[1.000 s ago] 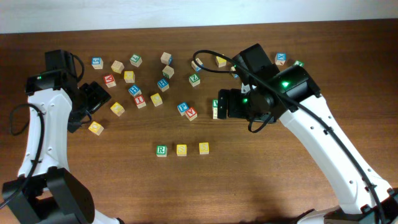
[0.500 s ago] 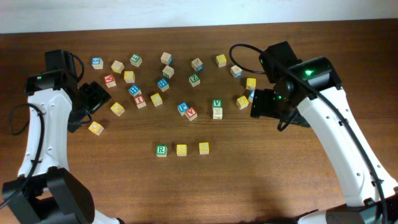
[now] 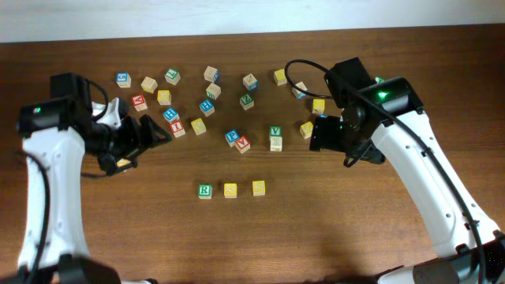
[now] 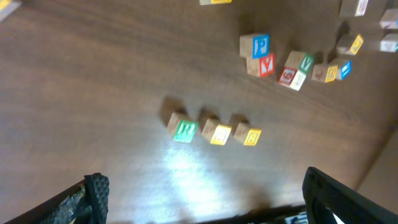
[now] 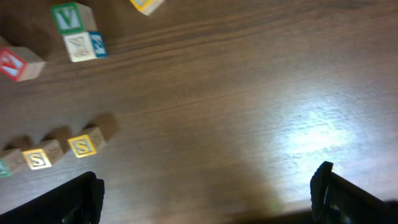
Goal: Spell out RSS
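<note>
The three cubes stand in a row at the front middle of the table: the green R cube (image 3: 204,190), an S cube (image 3: 230,189) and a second S cube (image 3: 259,188). The left wrist view shows the row as the R cube (image 4: 185,130) and two yellow cubes (image 4: 219,133) (image 4: 249,136). The right wrist view shows both S cubes (image 5: 39,158) (image 5: 81,145). My left gripper (image 3: 150,134) (image 4: 205,199) is open and empty, left of the row. My right gripper (image 3: 319,134) (image 5: 208,193) is open and empty, up and right of the row.
Several other letter cubes lie scattered across the back of the table. A blue P cube (image 3: 232,136) and a red cube (image 3: 242,144) sit just behind the row. A green V cube (image 3: 274,131) sits beside another cube (image 3: 275,143) near my right gripper.
My right gripper pulled back to the right, away from the green V cube, and is empty. My left arm swung so its gripper now points right toward the middle.
</note>
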